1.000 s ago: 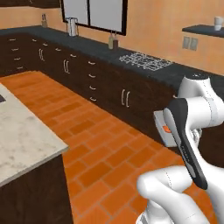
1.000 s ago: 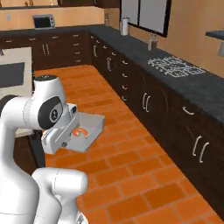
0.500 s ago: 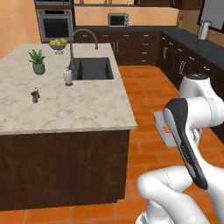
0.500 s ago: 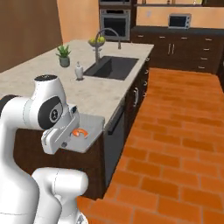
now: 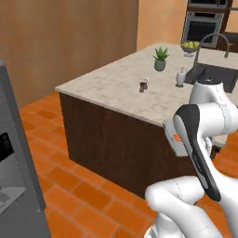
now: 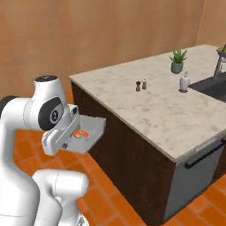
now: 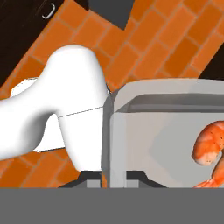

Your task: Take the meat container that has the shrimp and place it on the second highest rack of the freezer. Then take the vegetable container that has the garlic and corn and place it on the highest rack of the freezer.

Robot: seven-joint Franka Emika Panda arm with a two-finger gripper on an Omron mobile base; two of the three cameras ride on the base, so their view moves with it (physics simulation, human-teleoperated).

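Note:
My gripper [image 7: 112,179] is shut on the near wall of the meat container [image 7: 166,131], a shallow grey tray. An orange shrimp [image 7: 211,146] lies inside it. In the right base view the gripper [image 6: 74,132] holds the meat container [image 6: 93,130] level beside the arm, above the brick floor, with the shrimp [image 6: 80,134] showing. From the left base view the meat container [image 5: 173,138] pokes out behind the forearm. The grey face of the freezer [image 5: 18,153] stands at the left edge. Its racks and the vegetable container are out of view.
A kitchen island [image 6: 145,108] with a pale stone top and dark sides stands just ahead and to the right. On it are a potted plant [image 6: 177,61], two small shakers [image 6: 141,84] and a soap bottle [image 6: 184,82], with a sink [image 5: 214,74] beyond. Orange brick floor [image 5: 79,186] lies between island and freezer.
The whole picture has swung: the base has turned from the wall counters past the island to its corner and the freezer's edge. The gripper stays shut on the meat container.

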